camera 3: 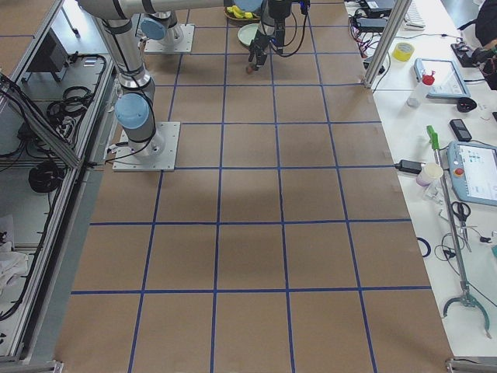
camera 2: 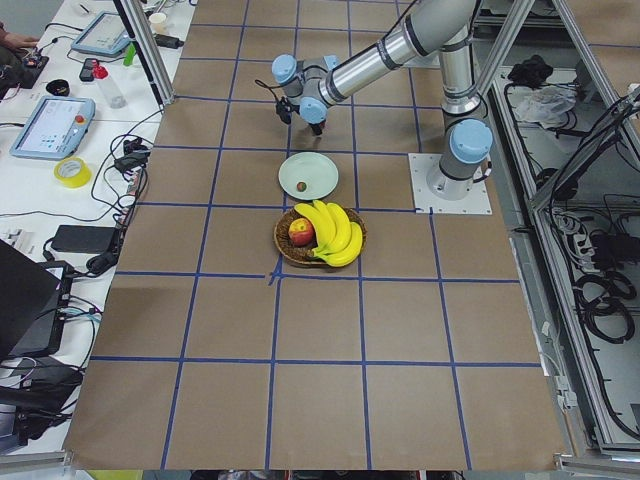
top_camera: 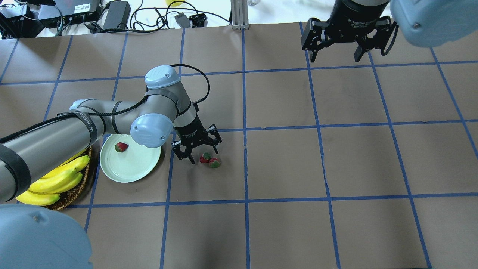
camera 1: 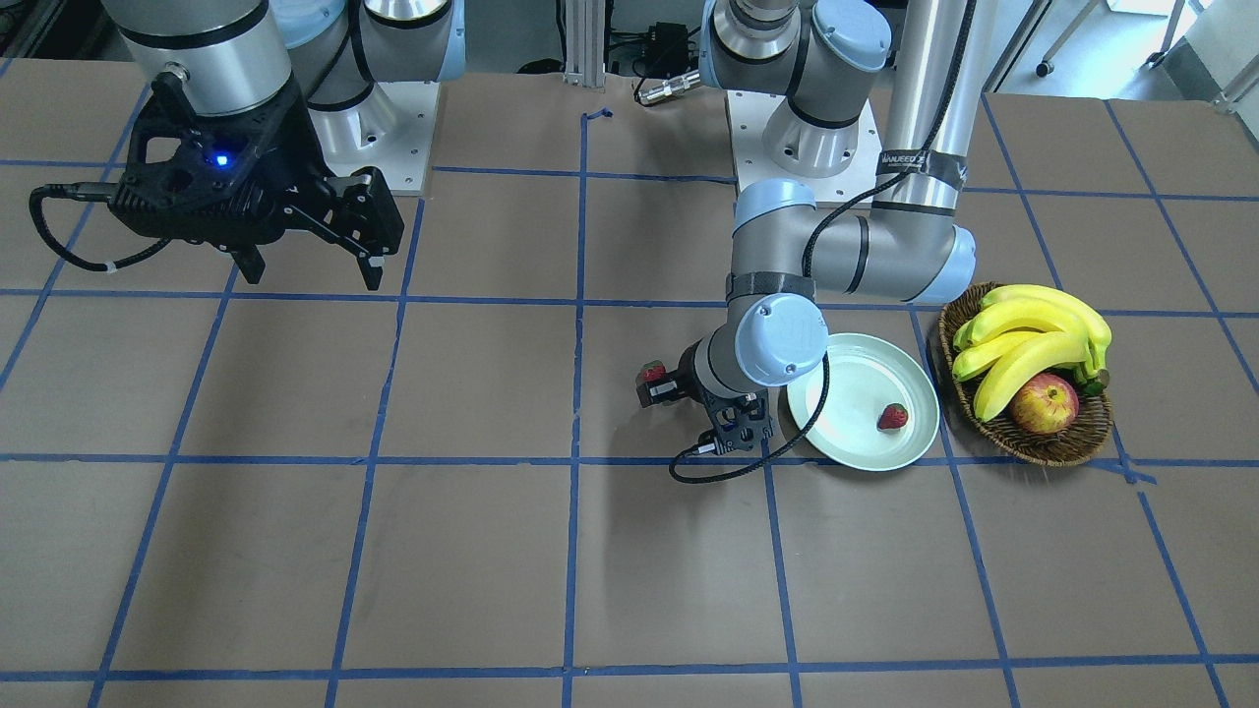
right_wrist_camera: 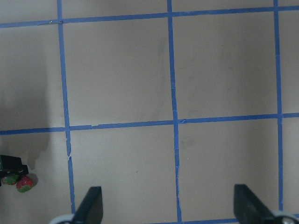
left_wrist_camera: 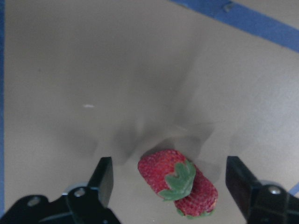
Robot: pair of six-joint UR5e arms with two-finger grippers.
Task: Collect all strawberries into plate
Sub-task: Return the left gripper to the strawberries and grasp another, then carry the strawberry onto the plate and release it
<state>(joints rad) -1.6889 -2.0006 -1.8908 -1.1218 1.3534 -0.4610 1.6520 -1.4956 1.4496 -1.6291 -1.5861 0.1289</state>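
Two strawberries lie touching on the table (top_camera: 204, 157) (top_camera: 214, 163); the left wrist view shows them between the fingers, one (left_wrist_camera: 161, 173) partly over the other (left_wrist_camera: 200, 199). My left gripper (top_camera: 204, 157) is open, low over them, one finger (left_wrist_camera: 103, 175) on each side. A third strawberry (top_camera: 121, 147) lies in the mint-green plate (top_camera: 129, 168), just left of the gripper; it also shows in the front view (camera 1: 893, 417). My right gripper (top_camera: 336, 58) is open and empty, raised high at the far right.
A wicker basket (camera 1: 1043, 452) with bananas (camera 1: 1033, 339) and a red-yellow apple (camera 1: 1045, 403) stands beside the plate (camera 1: 866, 374), on the side away from the gripper. The left arm's wrist hangs over the plate's edge. Blue tape lines grid the brown table.
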